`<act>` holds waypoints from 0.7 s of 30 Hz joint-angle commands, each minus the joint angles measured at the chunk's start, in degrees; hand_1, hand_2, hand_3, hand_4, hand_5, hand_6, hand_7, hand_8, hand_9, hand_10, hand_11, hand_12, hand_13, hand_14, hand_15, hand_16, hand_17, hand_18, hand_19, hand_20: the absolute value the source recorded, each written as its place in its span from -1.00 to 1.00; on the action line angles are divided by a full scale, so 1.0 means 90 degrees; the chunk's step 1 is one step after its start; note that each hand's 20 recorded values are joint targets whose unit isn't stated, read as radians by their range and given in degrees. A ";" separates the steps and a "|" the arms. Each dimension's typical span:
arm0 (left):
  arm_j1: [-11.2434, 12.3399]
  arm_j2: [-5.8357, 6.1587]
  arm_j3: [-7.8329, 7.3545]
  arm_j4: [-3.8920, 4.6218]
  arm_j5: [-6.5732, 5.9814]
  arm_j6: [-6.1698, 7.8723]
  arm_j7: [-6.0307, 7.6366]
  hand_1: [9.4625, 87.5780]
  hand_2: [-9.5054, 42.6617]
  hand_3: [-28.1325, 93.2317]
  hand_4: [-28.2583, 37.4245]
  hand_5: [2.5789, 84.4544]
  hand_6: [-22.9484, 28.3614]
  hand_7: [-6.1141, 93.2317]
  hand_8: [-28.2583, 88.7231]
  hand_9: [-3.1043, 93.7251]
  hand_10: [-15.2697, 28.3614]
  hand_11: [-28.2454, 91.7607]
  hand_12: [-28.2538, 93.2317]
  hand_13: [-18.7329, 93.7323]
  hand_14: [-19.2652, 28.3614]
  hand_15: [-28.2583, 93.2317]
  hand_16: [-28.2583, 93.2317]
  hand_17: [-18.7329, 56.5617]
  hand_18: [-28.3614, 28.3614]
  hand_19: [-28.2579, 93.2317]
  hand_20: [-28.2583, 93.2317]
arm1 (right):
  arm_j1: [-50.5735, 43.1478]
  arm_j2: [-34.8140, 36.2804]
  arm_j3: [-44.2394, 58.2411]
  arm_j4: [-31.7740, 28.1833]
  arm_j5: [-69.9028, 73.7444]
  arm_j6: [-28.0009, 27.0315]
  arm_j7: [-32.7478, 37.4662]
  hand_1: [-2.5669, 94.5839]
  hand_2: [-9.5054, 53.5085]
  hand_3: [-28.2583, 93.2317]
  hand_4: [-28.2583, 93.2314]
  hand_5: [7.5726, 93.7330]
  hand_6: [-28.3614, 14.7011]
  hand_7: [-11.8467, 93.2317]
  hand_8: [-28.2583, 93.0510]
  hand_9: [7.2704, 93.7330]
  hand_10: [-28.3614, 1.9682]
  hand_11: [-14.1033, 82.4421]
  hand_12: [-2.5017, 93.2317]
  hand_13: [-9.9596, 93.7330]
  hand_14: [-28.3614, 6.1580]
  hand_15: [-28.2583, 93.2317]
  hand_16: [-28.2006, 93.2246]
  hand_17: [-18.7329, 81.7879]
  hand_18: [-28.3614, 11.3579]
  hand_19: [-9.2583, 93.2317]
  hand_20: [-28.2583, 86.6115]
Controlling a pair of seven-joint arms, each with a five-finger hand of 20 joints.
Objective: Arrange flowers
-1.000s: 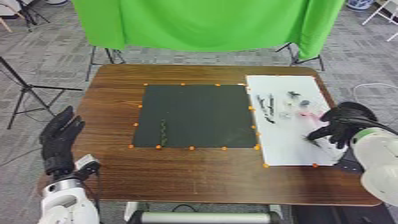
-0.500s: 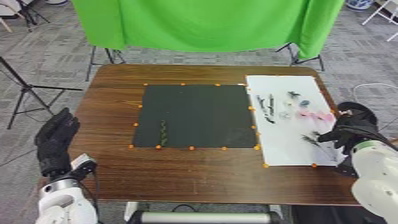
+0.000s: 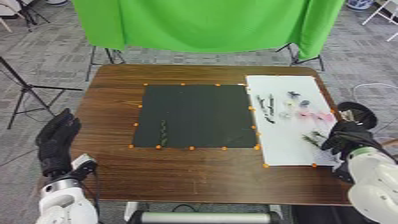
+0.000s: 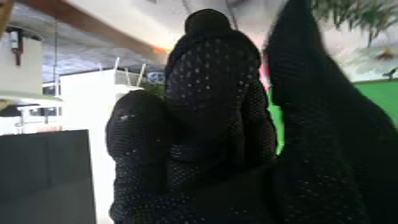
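Observation:
In the head view my right hand (image 3: pixel 348 139) is over the right edge of the white sheet (image 3: pixel 284 156), beside a green sprig (image 3: pixel 313 140). Pink flowers (image 3: pixel 313 115) lie farther up the sheet, with dark stems (image 3: pixel 270 110) and small pale flowers (image 3: pixel 304 103) left of them. One green stem (image 3: pixel 163 133) rests on the black mat (image 3: pixel 200 112). My left hand (image 3: pixel 58 132) is held beyond the table's left edge, fingers extended. In the right wrist view my right hand (image 4: pixel 209 100) has curled fingers, and green foliage (image 4: pixel 360 14) hangs beyond it.
Orange markers (image 3: pixel 192 148) line the mat and the sheet on the brown table (image 3: pixel 204 172). A round black object (image 3: pixel 357 114) stands just off the table's right side. A green cloth (image 3: pixel 209 25) hangs behind the table.
Over the white sheet, my right hand has drawn back toward its right edge and lower, uncovering the pink flowers and the green sprig. My left hand shifted slightly.

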 commanded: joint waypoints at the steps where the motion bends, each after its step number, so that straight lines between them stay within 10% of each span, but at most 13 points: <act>1: 0.0021 -0.0029 -0.0023 -0.0022 -0.0058 -0.0005 -0.0085 -0.13 -0.57 0.60 -0.68 0.03 0.02 -0.46 -0.70 -0.17 0.27 -0.12 -0.41 -0.01 0.34 -0.22 -0.59 0.17 0.38 -0.42 -0.02 | -0.0018 0.0042 -0.0079 0.0029 0.0119 0.0562 -0.0023 0.26 -1.00 0.40 -0.82 0.64 0.21 -0.38 -0.36 1.00 0.18 -0.15 -0.58 1.00 0.51 0.31 -0.20 0.81 0.09 0.84 0.02; 12: 0.0053 0.0008 -0.0120 -0.0045 -0.0086 -0.0069 -0.0252 -0.18 -0.61 0.61 -0.68 0.03 0.03 -0.48 -0.69 -0.16 0.27 -0.13 -0.40 -0.01 0.35 -0.22 -0.59 0.15 0.39 -0.43 -0.03 | 0.0266 -0.0125 0.0233 -0.0722 0.1044 0.1304 -0.0110 0.27 -1.00 0.46 -0.78 0.67 0.11 -0.29 -0.32 1.00 0.15 -0.07 -0.58 1.00 0.56 0.36 -0.21 0.85 0.16 0.84 0.06; 21: 0.0131 0.0073 -0.0111 -0.0115 -0.0074 -0.0039 -0.0281 -0.22 -0.64 0.62 -0.69 0.03 0.03 -0.48 -0.69 -0.16 0.27 -0.13 -0.40 -0.01 0.37 -0.22 -0.59 0.14 0.39 -0.43 -0.04 | 0.2758 -0.0491 -0.2062 -0.0795 0.1375 0.1509 -0.0442 0.28 -1.00 0.45 -0.76 0.69 0.09 -0.29 -0.33 1.00 0.14 -0.06 -0.60 1.00 0.56 0.37 -0.23 0.88 0.18 0.82 0.06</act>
